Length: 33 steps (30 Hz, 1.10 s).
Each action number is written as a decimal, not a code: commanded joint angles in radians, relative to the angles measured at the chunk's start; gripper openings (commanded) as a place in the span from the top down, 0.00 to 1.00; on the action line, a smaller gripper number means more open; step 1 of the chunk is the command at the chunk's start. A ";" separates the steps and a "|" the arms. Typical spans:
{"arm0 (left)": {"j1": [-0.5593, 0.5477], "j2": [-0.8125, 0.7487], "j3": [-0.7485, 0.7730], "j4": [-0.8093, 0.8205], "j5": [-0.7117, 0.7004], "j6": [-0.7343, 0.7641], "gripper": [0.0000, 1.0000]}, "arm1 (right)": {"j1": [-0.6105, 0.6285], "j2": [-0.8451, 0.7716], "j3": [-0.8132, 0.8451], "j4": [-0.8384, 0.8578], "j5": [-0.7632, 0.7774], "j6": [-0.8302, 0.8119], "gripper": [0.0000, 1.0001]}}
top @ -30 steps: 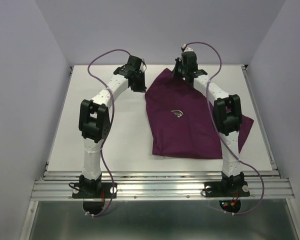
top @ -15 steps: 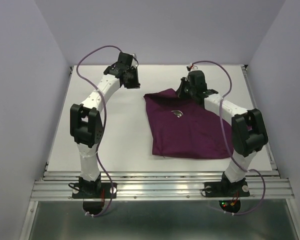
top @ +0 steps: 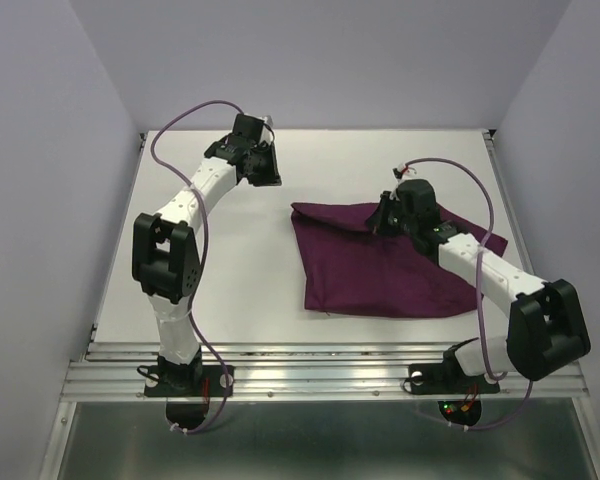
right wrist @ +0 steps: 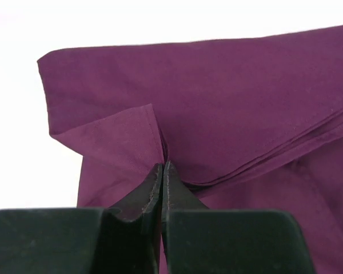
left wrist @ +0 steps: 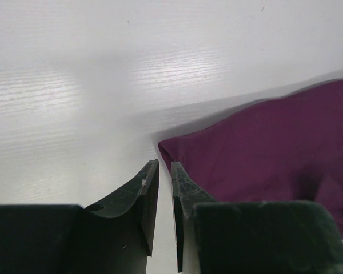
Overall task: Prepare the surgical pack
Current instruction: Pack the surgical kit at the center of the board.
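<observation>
Surgical pack preparation at a wrapping stage, as judged from the present layout. The dark-purple cloth (top: 375,272) is seen lying folded in several layers on the right half of the white table (top: 230,290), its far edge doubled toward the near side. The right gripper (top: 384,222) is set low at that far edge; in the right wrist view its fingers (right wrist: 154,185) are pressed together on a small flap of the cloth (right wrist: 217,103), which is pinched at the tips above stacked fold lines. The left gripper (top: 265,178) is held over bare table beyond the cloth's far left corner, well apart from the fabric; in the left wrist view its fingers (left wrist: 148,194) are parted by only a narrow slit, with nothing between them, and the cloth corner (left wrist: 263,148) is seen just to their right. No steel tray, scissors, forceps, gauze squares or clear packets are shown in any view; whether they are enclosed under the folds cannot be told. The fold in hand appears unfinished, and a loose point of fabric (top: 492,241) is left projecting at the right edge, so further folding is judged to remain. The right forearm (top: 480,268) is laid across the cloth's right portion and would be in the way of any fold from that side.
</observation>
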 commanded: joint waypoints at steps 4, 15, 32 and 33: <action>-0.004 -0.086 -0.062 0.057 0.052 -0.015 0.74 | 0.031 -0.130 -0.080 -0.069 -0.047 0.046 0.99; -0.009 -0.103 -0.122 0.074 0.069 -0.021 0.74 | 0.031 -0.299 -0.086 -0.231 0.075 0.032 0.99; -0.010 -0.121 -0.128 0.061 0.092 -0.030 0.74 | 0.031 -0.391 -0.048 -0.366 0.295 -0.032 0.99; -0.010 -0.124 -0.128 0.060 0.096 -0.030 0.74 | 0.031 -0.400 -0.053 -0.379 0.299 -0.021 0.99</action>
